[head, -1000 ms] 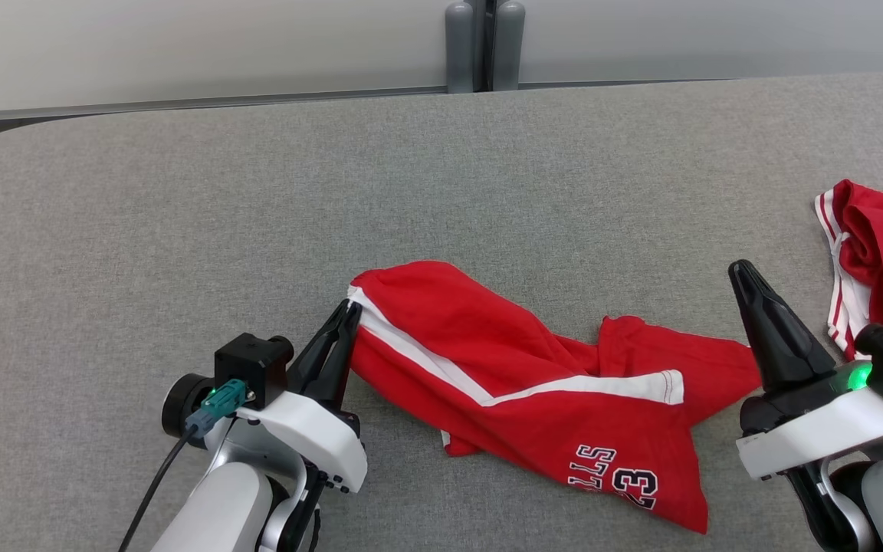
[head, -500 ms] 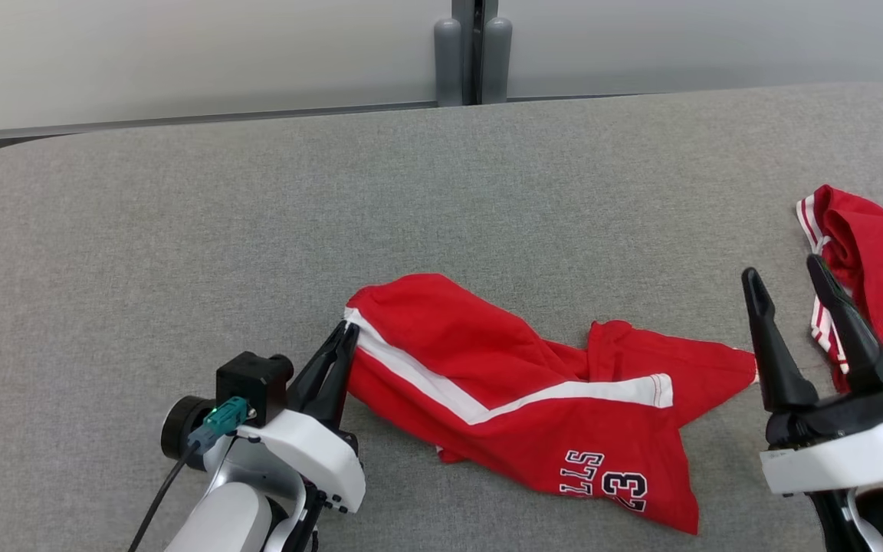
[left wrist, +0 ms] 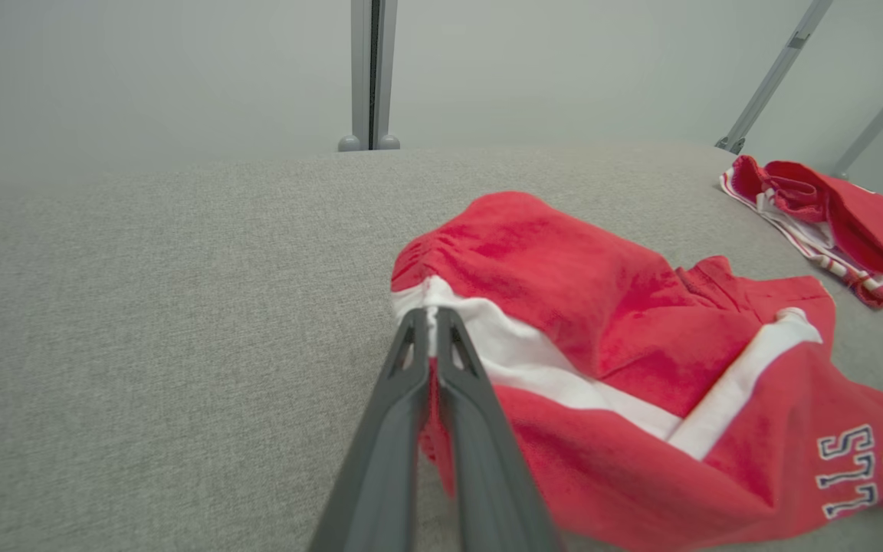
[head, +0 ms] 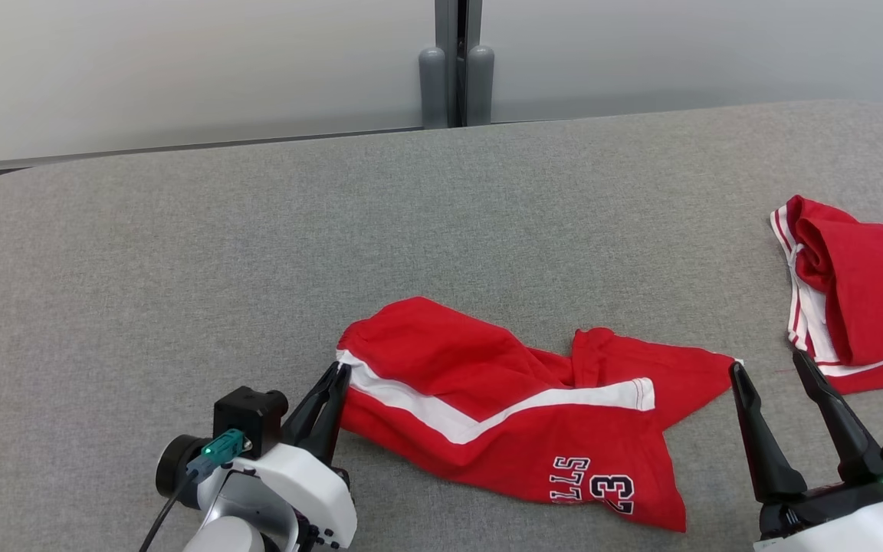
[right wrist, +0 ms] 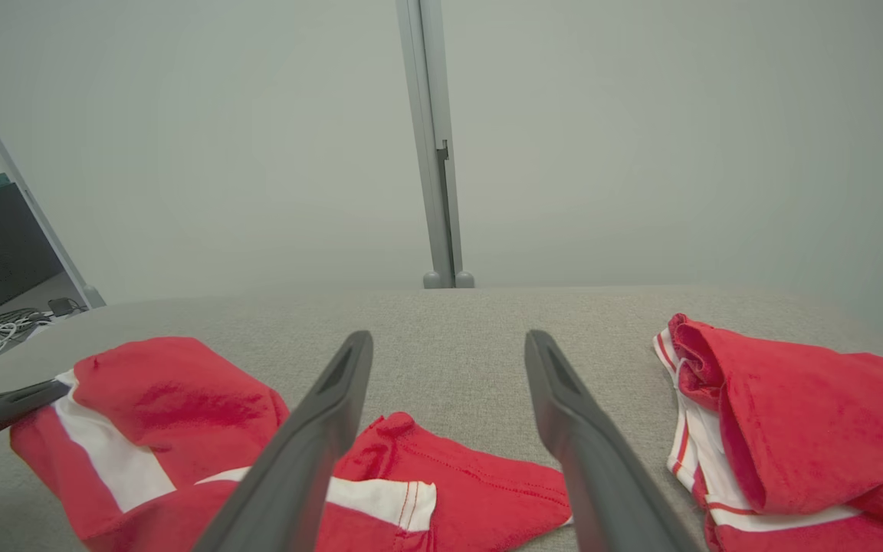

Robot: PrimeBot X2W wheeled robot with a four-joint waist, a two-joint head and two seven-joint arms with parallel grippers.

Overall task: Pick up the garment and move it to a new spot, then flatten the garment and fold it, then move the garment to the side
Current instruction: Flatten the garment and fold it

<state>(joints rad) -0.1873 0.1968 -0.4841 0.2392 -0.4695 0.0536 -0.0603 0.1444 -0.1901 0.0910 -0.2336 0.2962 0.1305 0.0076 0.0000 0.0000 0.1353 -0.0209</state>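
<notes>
Showing sideways on the red garment (head: 503,399), a navy "23" and the letters "LLS" are readable. It lies crumpled by the near edge of the bench (head: 181,253), around the middle. Now the left gripper (head: 339,369) is clamped tight on its white-striped left end. Over to the right gripper (head: 767,363): fingers spread wide at the garment's right tip, holding nothing. By the right edge, a second red garment (head: 863,299) sits bunched.
</notes>
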